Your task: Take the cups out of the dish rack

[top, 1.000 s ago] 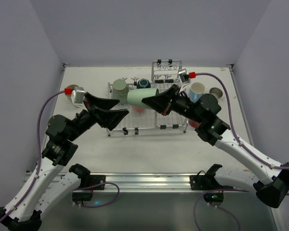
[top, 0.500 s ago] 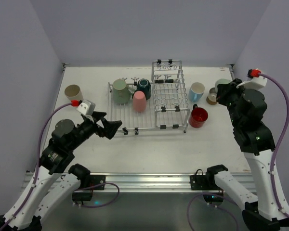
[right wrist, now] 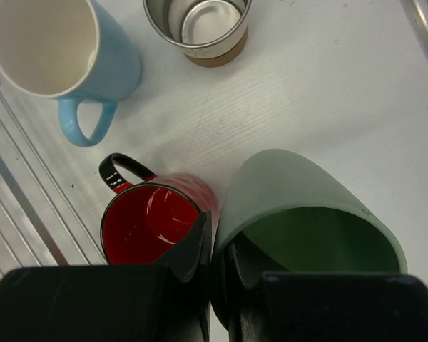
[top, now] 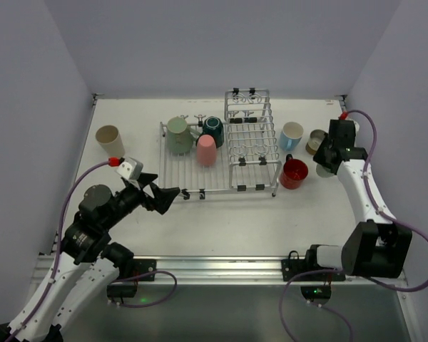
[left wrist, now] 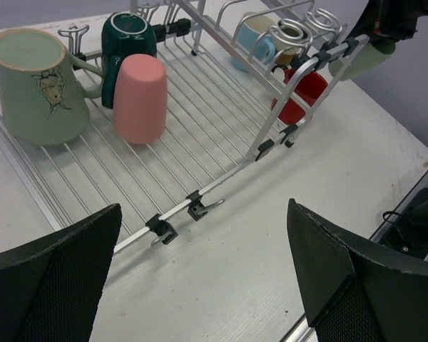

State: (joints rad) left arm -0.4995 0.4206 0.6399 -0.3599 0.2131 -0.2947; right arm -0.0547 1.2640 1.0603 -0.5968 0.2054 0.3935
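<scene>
The silver dish rack [top: 221, 178] holds a sage green mug [top: 177, 135], a dark teal cup [top: 213, 130] and an upturned pink cup [top: 206, 149]. My right gripper [right wrist: 217, 249] is shut on the rim of a pale green cup [right wrist: 299, 206], one finger inside it and one outside, low over the table beside a red mug [right wrist: 150, 224]. A light blue mug [right wrist: 50, 50] and a steel cup with a tan base [right wrist: 198, 25] stand just beyond. A beige cup [top: 109, 140] stands at the far left. My left gripper [left wrist: 203, 206] is open and empty at the rack's front edge.
The rack's raised pronged section [top: 247, 117] stands between the racked cups and the unloaded ones on the right. The table's right edge [top: 357, 164] runs close behind my right arm. The aluminium rail [top: 214, 267] lines the near edge.
My right arm has carried the pale green cup from over the rack to the right side and lowered it beside the red mug. My left arm has drawn back from the rack toward the near left.
</scene>
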